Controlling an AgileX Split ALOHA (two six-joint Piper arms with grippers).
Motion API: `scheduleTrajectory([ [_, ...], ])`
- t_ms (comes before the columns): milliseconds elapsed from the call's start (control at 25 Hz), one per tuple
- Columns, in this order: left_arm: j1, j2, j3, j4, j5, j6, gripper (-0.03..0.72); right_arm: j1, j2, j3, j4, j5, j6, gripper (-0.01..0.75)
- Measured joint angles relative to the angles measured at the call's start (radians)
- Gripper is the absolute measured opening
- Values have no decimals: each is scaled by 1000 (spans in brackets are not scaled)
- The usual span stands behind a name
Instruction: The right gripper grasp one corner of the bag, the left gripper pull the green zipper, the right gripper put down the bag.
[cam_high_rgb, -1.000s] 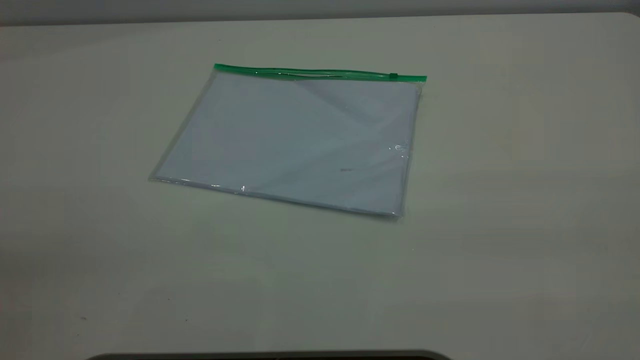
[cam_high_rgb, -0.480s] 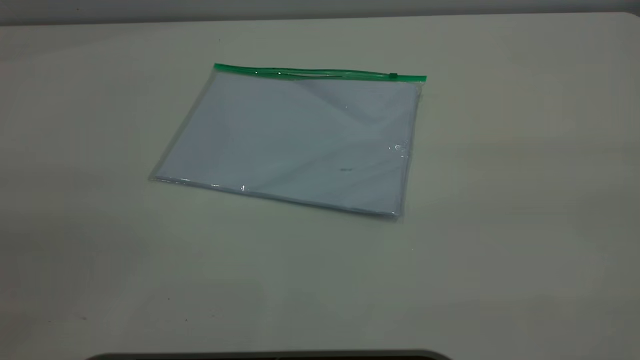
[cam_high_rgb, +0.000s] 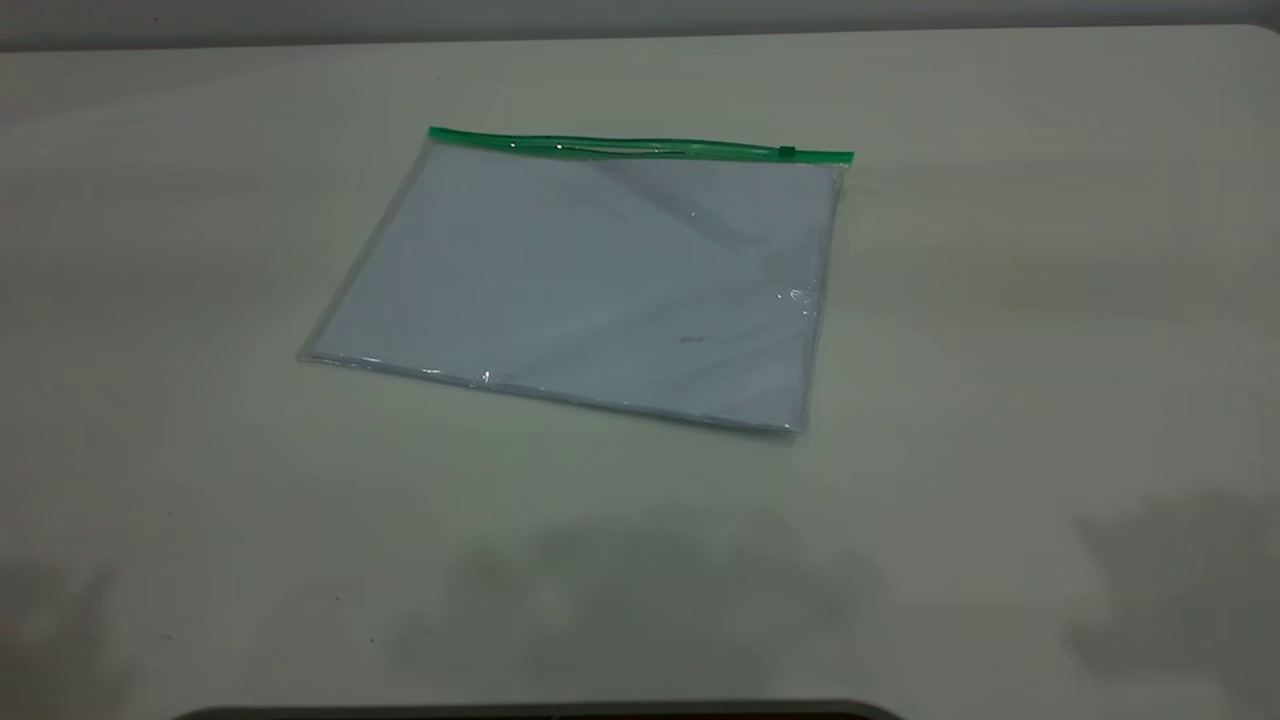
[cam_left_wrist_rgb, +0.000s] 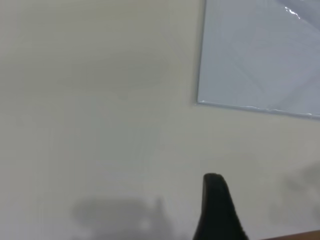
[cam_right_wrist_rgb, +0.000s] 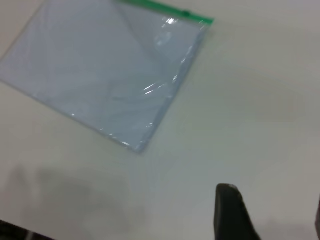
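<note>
The bag (cam_high_rgb: 590, 280) lies flat mid-desk (cam_high_rgb: 1000, 300), green zipper (cam_high_rgb: 640, 148) on its far edge, slider far right. Bring your right gripper (cam_right_wrist_rgb: 270, 215), spread, low onto the near-right corner. Only wrist views show grippers; the left gripper (cam_left_wrist_rgb: 220, 210), I cannot tell

place: lab-like test bench | evidence: bare off-white table (cam_high_rgb: 1000, 300), plain wall (cam_high_rgb: 640, 15)
</note>
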Motion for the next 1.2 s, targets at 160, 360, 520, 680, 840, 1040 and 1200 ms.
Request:
scheduleTrajectory([
  [160, 0, 192, -87, -99, -40, 109, 554, 0, 238, -38, 305, -32, -295, 482],
  [360, 0, 403, -176, -298, -105, 324, 554, 0, 544, -168, 681, -38, -703, 511],
  [520, 0, 547, -229, -458, -122, 477, 554, 0, 800, -304, 917, -7, -947, 512],
  [680, 0, 654, -271, -570, -135, 585, 554, -1, 1037, -464, 983, 103, -1010, 512],
  [840, 0, 728, -316, -620, -144, 635, 554, -1, 1213, -615, 982, 137, -1012, 512],
  [1040, 0, 805, -357, -629, -148, 645, 554, -1, 1377, -798, 939, 189, -1010, 512],
  [1200, -8, 845, -371, -631, -160, 654, 554, -2, 1478, -947, 839, 215, -980, 512],
])
